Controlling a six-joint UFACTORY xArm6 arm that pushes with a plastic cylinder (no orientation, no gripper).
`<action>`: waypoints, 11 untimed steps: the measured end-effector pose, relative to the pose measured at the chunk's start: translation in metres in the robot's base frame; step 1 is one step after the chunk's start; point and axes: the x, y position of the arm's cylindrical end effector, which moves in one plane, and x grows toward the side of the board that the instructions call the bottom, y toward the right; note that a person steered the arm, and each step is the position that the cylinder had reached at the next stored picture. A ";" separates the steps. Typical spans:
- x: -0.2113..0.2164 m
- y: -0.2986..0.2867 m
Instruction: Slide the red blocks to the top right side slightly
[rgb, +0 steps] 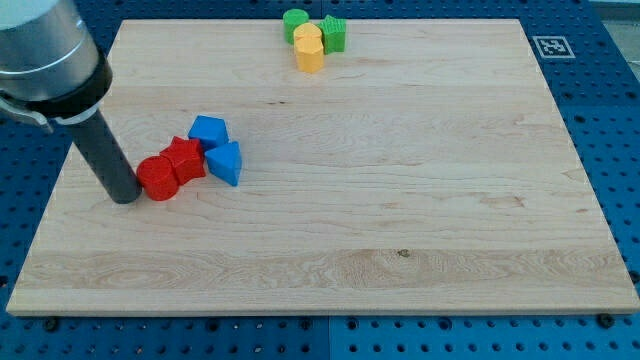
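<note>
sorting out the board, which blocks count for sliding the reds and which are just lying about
For the job: red round block, red star block, my tip just left of the round one.

Lying about: two blue blocks, green blocks, yellow blocks.

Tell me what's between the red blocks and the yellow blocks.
A blue block, then bare board, in the camera view. The blue blocks sit just right of the red blocks, one of them on the line toward the yellow blocks.

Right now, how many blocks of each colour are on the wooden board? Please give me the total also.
Red: 2, a cylinder and a star-like block, just right of my tip
Blue: 2, and
Green: 2, and
Yellow: 2, and
Total: 8 blocks
</note>
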 end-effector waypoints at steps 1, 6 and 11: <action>0.000 0.013; -0.003 0.027; 0.055 0.234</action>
